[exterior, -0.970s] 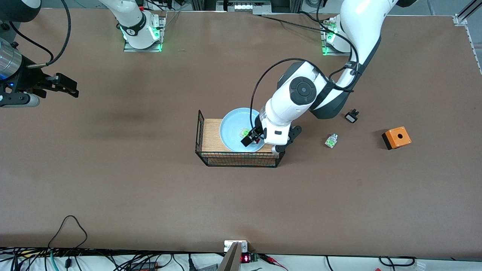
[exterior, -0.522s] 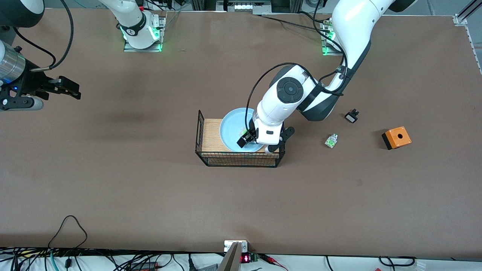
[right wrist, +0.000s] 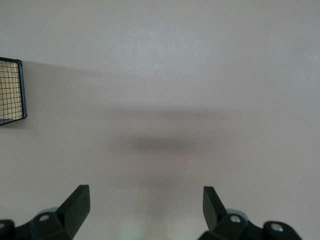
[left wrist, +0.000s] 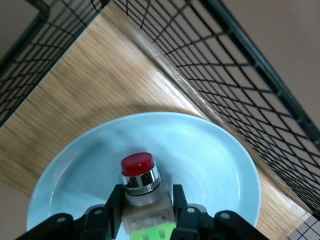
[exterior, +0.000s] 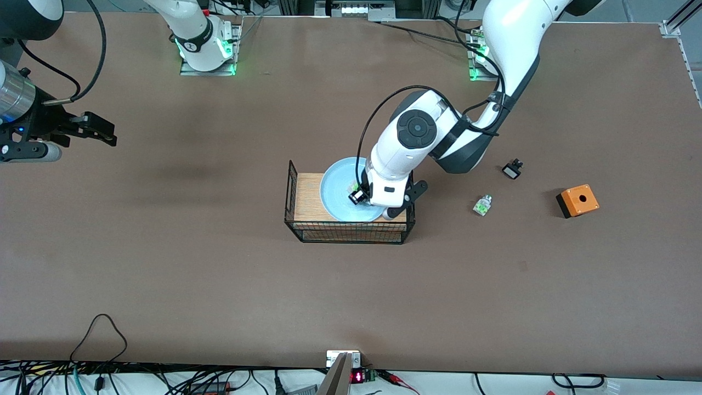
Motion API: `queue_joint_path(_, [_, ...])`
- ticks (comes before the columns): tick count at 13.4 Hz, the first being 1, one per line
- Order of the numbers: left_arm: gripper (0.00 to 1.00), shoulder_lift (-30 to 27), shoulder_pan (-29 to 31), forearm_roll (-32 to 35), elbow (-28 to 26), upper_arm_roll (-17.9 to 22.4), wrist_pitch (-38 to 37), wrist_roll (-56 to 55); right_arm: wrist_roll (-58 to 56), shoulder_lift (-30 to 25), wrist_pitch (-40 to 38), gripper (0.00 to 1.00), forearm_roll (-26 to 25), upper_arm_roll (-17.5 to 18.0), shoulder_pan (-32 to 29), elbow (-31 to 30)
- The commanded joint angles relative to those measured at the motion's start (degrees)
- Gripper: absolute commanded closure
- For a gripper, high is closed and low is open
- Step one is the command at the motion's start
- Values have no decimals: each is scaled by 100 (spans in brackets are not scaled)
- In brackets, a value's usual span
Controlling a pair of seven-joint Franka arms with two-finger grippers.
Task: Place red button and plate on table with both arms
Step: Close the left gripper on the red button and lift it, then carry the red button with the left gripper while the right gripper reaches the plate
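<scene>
The red button (left wrist: 137,165) lies in the light blue plate (left wrist: 210,150), which rests on the wooden top of the black wire crate (left wrist: 225,75). My left gripper (left wrist: 147,192) is down in the plate, its two fingers pressed against the sides of the button's whitish block, with the red cap sticking out past the fingertips. In the front view the left gripper (exterior: 359,196) covers most of the button on the plate (exterior: 334,192). My right gripper (exterior: 107,133) is open and empty, waiting over the brown table (exterior: 219,274) at the right arm's end; it also shows in the right wrist view (right wrist: 146,192).
The wire crate (exterior: 290,186) stands mid-table. Toward the left arm's end lie a green-and-clear block (exterior: 482,206), a small black-and-white piece (exterior: 512,169) and an orange box with a hole (exterior: 577,201).
My left gripper has come down over the button, and its fingers have closed in on the block. The right arm barely shifted.
</scene>
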Motion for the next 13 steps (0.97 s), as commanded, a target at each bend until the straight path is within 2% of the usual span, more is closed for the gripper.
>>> queue_joint_path(1, [74, -286, -26, 137, 132, 8, -469, -122, 18, 49, -46, 0, 12, 13, 7, 111])
queue_joint_path(3, [76, -593, -52, 101, 133, -9, -742, -105, 18, 111, -46, 0, 12, 13, 16, 111])
queue_joint_path(6, [76, -1042, 9, 145, 150, -176, -1532, 52, 18, 111, -37, 0, 12, 13, 7, 112])
queue_joint_path(9, [76, -1183, 88, 154, 168, -45, -2043, 1586, 18, 120, -20, 0, 20, 13, -11, 111])
queue_joint_path(12, [76, -1183, 588, 206, 458, -27, -2413, 2914, 96, 111, -28, 0, 116, 40, 33, 111])
queue_joint_path(13, [76, -1184, 763, 207, 458, -36, -2431, 3389, 288, 111, -37, 0, 334, 66, 59, 103])
